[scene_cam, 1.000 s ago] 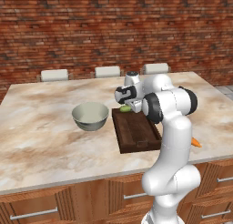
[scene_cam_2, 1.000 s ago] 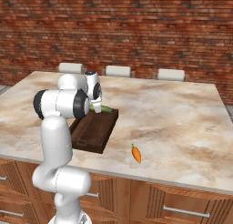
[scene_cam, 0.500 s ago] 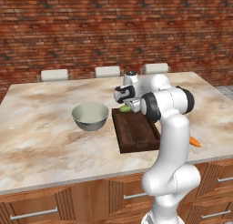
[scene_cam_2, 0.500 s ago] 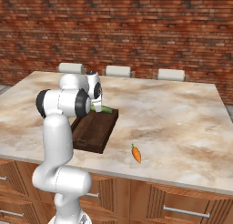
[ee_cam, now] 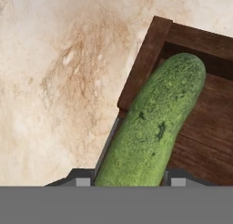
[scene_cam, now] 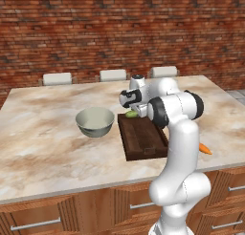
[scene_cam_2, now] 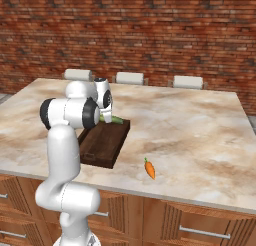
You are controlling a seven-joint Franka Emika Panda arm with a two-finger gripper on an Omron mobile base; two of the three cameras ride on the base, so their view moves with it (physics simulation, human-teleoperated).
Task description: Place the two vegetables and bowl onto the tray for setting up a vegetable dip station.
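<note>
My gripper is shut on the dark green cucumber. It holds the cucumber low over the far end of the dark brown tray. In the hand view the cucumber runs along the tray's rim near a corner, its free end over the tray's floor. I cannot tell whether it touches the wood. The grey-green bowl stands on the counter just left of the tray. The orange carrot lies on the counter to the tray's right, near the front edge.
The marble counter is an island with a brick wall behind it. Three pale stool backs line its far edge. My own arm stands over the tray's right side.
The hand with the cucumber has barely moved over the tray's far end. Bowl, carrot and tray lie where they were.
</note>
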